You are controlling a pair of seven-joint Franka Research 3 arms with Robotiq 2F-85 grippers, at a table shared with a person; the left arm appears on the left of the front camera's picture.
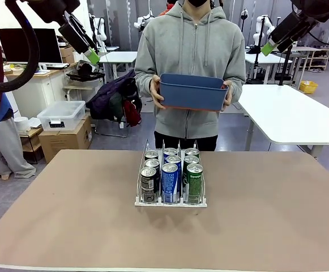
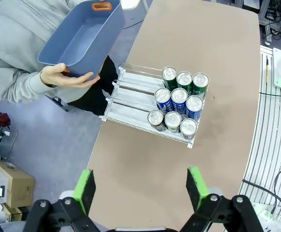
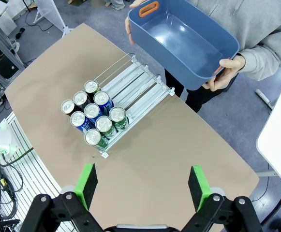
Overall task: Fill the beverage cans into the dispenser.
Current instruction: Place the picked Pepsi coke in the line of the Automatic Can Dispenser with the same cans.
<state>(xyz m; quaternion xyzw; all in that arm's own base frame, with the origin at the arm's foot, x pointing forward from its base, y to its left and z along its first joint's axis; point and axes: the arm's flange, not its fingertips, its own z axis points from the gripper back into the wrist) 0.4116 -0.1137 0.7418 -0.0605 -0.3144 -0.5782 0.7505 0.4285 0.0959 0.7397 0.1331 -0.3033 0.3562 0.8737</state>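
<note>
— So where are the beverage cans [image 1: 170, 173]?
— Nine stand in the dispenser [image 1: 170, 202], mid-tabletop [image 1: 68, 226].
— End effectors?
— Left end effector [image 2: 142, 191] and right end effector [image 3: 143, 186] both gape wide, holding nothing, raised above.

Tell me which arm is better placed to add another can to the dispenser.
Neither clearly. Both the left gripper and right gripper hover high with open, empty jaws. The dispenser already holds nine cans, and the person's blue bin looks empty.
</note>
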